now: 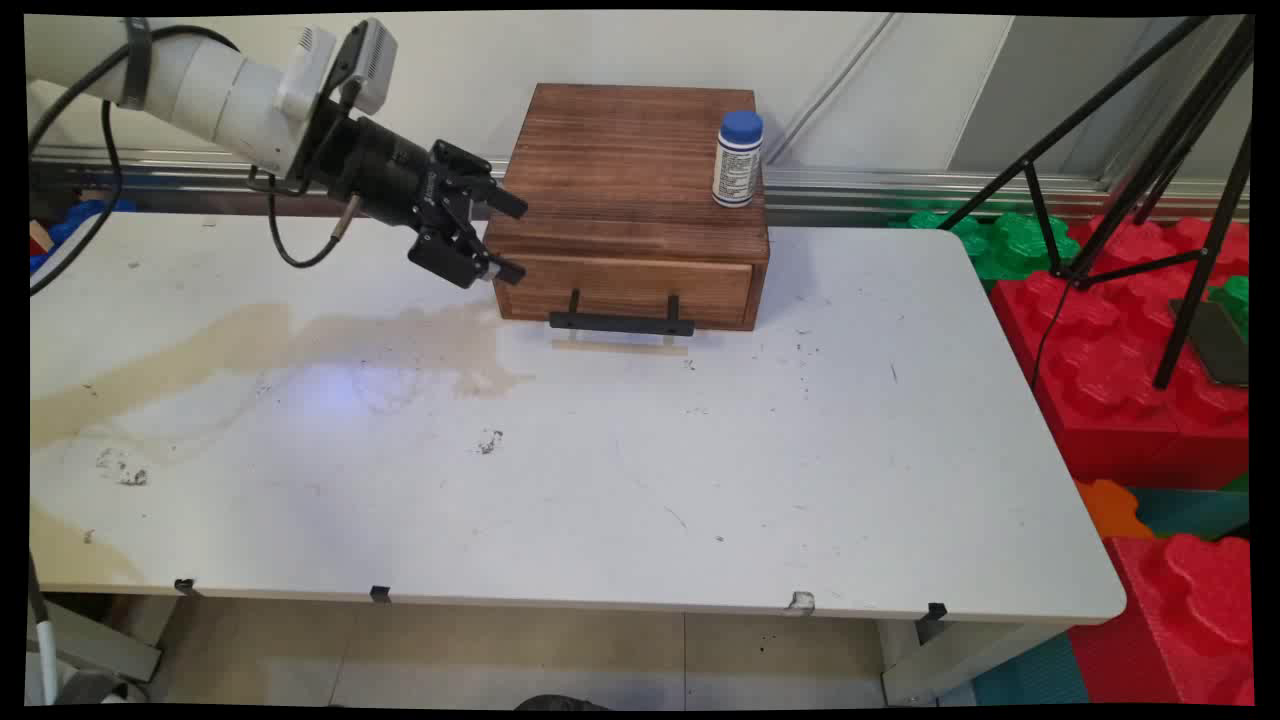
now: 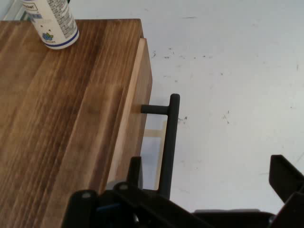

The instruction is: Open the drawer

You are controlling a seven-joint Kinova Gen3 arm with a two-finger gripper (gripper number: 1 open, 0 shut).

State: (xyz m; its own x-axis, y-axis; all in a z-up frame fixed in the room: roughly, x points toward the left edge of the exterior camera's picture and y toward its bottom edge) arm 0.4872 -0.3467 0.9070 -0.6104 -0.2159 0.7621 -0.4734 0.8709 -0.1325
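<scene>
One wooden box (image 1: 632,190) sits at the far middle of the white table (image 1: 600,480), its single drawer (image 1: 628,288) facing the near side and slightly open, standing a little out from the box. A black bar handle (image 1: 620,322) stands off the drawer front on two short posts. On the box's top, by its right edge about midway between front and back, a white bottle (image 1: 738,159) with a blue cap stands upright. Gripper (image 1: 508,236) hangs in the air just off the box's front left corner, above the table, pointing toward the box; fingers spread wide apart, nothing between them. One finger (image 1: 508,204) reaches toward the box's top left edge, the other (image 1: 506,270) lies near the drawer's left end; contact with the wood cannot be told. Hand view looks along the box top and down the drawer front, handle (image 2: 169,142) running lengthwise, bottle base (image 2: 53,23) by the far edge. The arm's brownish shadow spreads over the table's left part. Black tripod (image 1: 1150,180) and red foam blocks (image 1: 1130,370) stand beyond the table's right edge.
</scene>
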